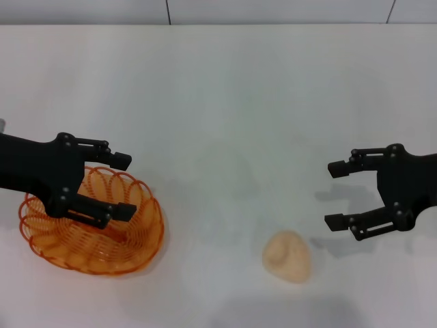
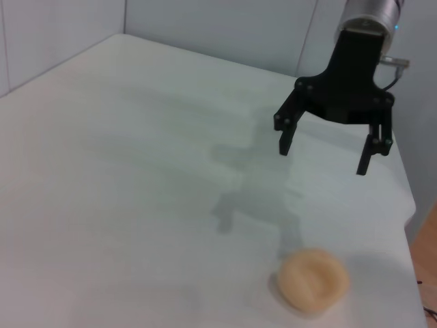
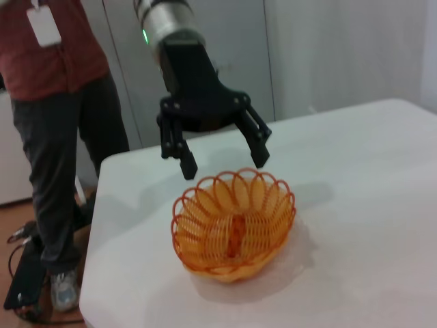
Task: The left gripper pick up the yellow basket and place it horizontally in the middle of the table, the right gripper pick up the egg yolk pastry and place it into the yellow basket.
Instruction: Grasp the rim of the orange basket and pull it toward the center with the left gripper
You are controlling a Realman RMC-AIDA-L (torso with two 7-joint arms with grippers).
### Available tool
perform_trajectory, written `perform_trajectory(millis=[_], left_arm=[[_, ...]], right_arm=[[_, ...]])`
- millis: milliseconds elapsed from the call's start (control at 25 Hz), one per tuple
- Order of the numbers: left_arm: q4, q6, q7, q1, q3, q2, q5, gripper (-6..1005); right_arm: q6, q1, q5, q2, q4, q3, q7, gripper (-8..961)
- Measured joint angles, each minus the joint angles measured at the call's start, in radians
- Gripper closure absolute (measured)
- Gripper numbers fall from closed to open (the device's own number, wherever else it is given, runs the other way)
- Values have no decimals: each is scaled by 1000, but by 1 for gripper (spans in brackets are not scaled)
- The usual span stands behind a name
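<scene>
At the far left of the white table [image 1: 225,102], the yellow basket [image 1: 92,232] is sitting near the front edge, a shallow oval of glossy orange-yellow wire loops with a scalloped rim, lying flat on its base. The left gripper [image 1: 123,186] is hovering directly over it with its two black fingers spread wide and holding nothing; from the right wrist view its fingertips [image 3: 188,167] appear to be just above the rim, though contact is hard to judge. Toward the right, the egg yolk pastry [image 1: 288,255] is resting on the bare tabletop, a smooth matte cream dome. Just beyond it, the right gripper [image 1: 333,195] is hanging clear of the surface, fingers parted and empty.
</scene>
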State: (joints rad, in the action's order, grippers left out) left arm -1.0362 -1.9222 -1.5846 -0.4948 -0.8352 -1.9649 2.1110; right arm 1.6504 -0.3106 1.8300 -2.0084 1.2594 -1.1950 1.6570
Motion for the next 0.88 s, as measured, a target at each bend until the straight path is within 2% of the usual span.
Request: perform_trajectory(millis=[200, 880], left_arm=[[-4, 0, 0, -1, -1, -3, 0, 124], [-5, -1, -5, 8, 5, -1, -2, 126]], right_arm=[[2, -26, 11, -1, -1, -4, 6, 96], [-2, -30, 1, -3, 1, -11, 7, 96]])
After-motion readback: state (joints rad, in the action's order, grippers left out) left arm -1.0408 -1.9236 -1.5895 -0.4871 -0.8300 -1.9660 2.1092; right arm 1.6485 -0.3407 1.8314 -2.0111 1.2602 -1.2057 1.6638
